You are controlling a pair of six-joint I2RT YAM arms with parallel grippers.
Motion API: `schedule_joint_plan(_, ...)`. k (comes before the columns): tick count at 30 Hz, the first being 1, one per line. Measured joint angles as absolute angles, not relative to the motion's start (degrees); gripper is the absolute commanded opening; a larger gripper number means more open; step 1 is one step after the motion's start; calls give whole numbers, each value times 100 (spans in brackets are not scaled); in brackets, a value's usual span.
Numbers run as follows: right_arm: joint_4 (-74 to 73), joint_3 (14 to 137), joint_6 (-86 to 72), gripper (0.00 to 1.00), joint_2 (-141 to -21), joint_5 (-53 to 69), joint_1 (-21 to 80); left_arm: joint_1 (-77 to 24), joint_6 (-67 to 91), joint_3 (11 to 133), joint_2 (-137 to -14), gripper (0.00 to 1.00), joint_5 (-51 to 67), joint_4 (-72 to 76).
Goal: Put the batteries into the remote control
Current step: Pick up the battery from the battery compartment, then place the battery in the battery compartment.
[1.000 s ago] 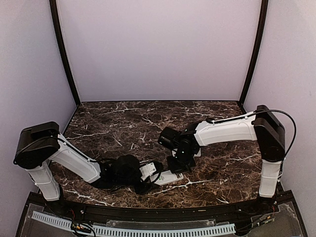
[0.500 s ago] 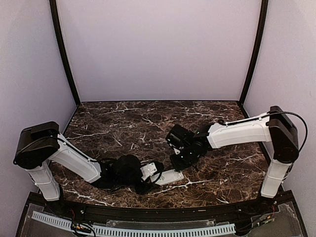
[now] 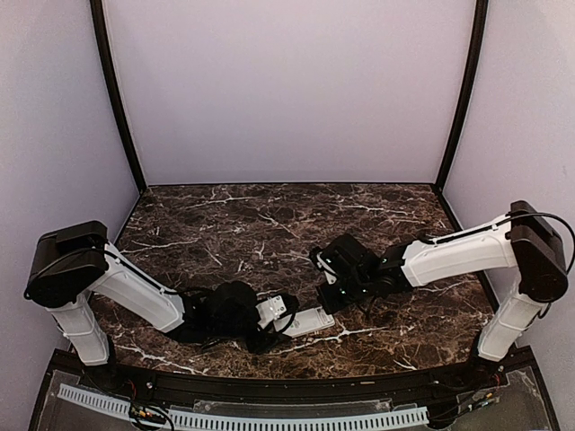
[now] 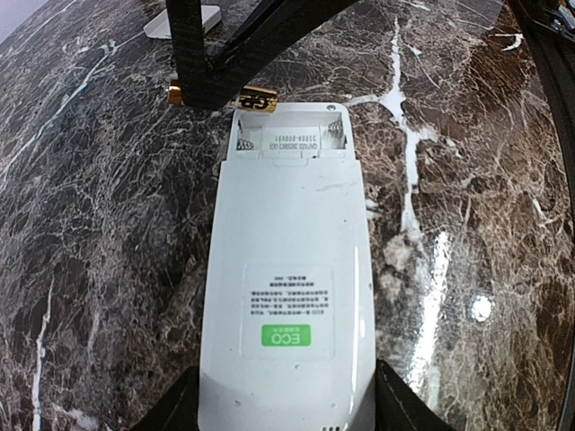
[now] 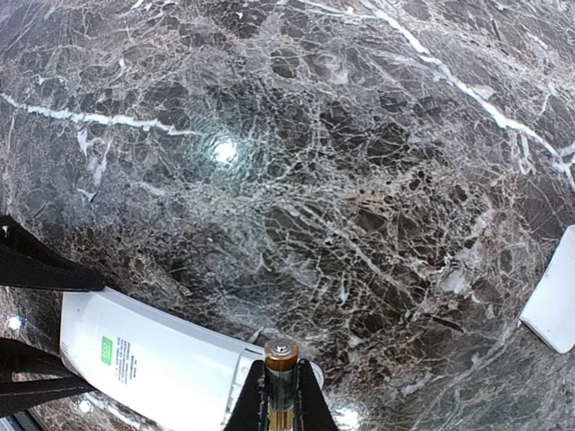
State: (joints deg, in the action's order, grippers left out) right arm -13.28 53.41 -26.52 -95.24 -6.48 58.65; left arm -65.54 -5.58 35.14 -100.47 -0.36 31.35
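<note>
Two things are held: the remote control (image 4: 287, 269) by the left tool (image 4: 287, 409) on the bench (image 3: 225, 224), a battery (image 5: 281, 357) by the right tool (image 5: 280, 404).

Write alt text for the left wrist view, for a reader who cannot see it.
A white remote control lies back-up on a marble table, its empty battery compartment open at the far end. The left gripper holds its near end; the right gripper holds a battery just beyond the compartment.
</note>
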Motion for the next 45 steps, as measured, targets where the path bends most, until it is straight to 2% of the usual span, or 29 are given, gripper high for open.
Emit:
schedule_joint_plan(24, -587, 4757, -2921, 0, -9511, -757, 6020, -6580, -532, 3535, -10047, 0, -126, 3096)
schedule_joint_plan(45, -915, 4696, -2862, 0, -9411, -937, 6184, -6591, -561, 3555, -10047, 0, -222, 3072)
